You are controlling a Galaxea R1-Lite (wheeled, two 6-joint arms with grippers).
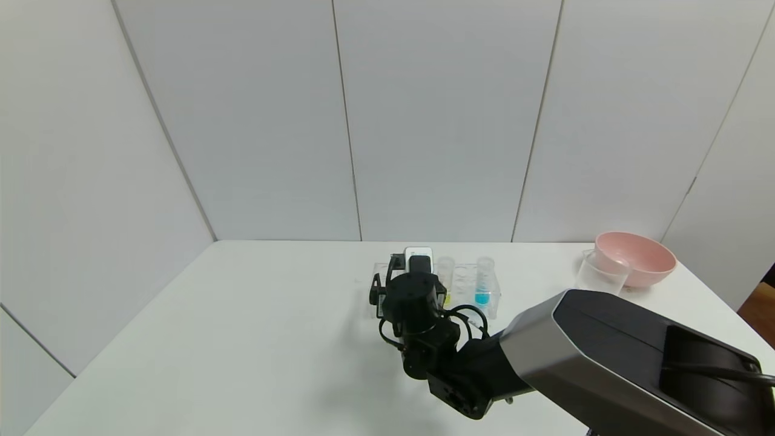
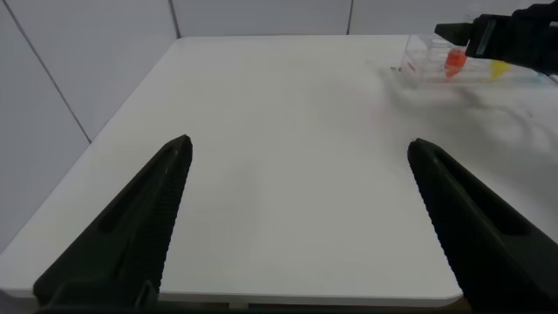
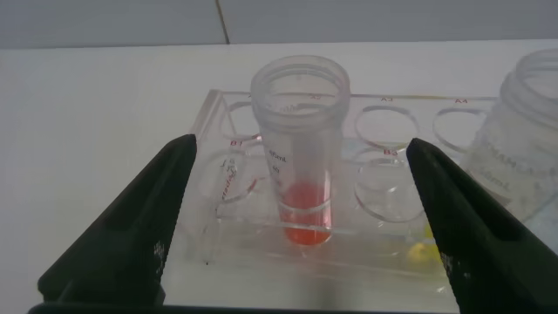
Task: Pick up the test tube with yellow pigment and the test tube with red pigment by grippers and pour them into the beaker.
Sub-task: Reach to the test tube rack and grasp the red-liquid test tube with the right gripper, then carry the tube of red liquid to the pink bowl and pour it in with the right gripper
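Right end effector [image 3: 296,227] hangs with fingers spread wide either side of the test tube with red pigment [image 3: 299,148], upright in the clear rack [image 3: 218,187]. Beside it stand the test tube with yellow pigment [image 3: 514,144] and a blue tube [image 1: 484,281]. Well apart, the beaker [image 1: 600,272] touches a pink bowl [image 1: 636,257] on the table [image 1: 242,339]. Left end effector [image 2: 296,218] hovers open, far from the rack.
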